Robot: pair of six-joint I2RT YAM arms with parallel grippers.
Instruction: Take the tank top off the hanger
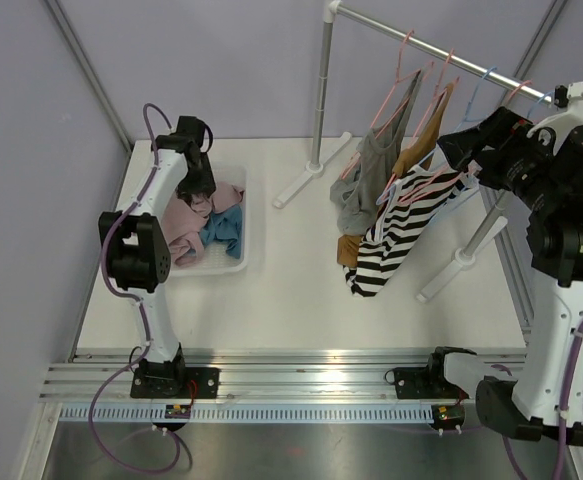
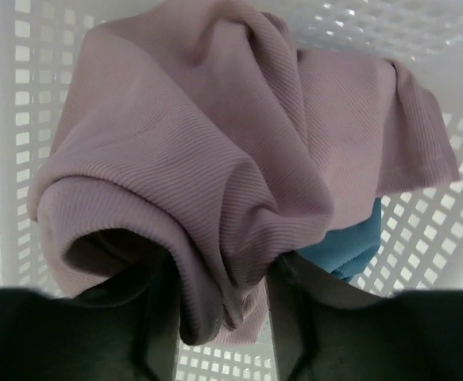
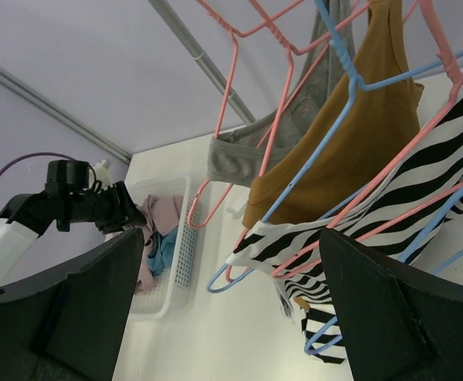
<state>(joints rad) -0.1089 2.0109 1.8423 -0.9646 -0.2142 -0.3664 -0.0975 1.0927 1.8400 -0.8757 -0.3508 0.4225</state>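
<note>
My left gripper (image 1: 199, 195) is down in the white basket (image 1: 235, 266), opening around a bunched fold of a pink tank top (image 1: 183, 225). In the left wrist view the pink cloth (image 2: 215, 143) fills the gap between the fingers of the gripper (image 2: 219, 317). My right gripper (image 1: 461, 150) is open and empty, beside the hangers on the rack. In the right wrist view that gripper (image 3: 231, 238) faces a striped tank top (image 3: 422, 182) on a pink hanger, a mustard top (image 3: 358, 135) and a grey top (image 3: 239, 155).
A blue garment (image 1: 223, 230) lies in the basket under the pink one. The metal rack's rail (image 1: 421, 40) crosses the back right, its feet (image 1: 451, 270) on the table. Empty pink and blue hangers (image 3: 223, 103) hang near the clothes.
</note>
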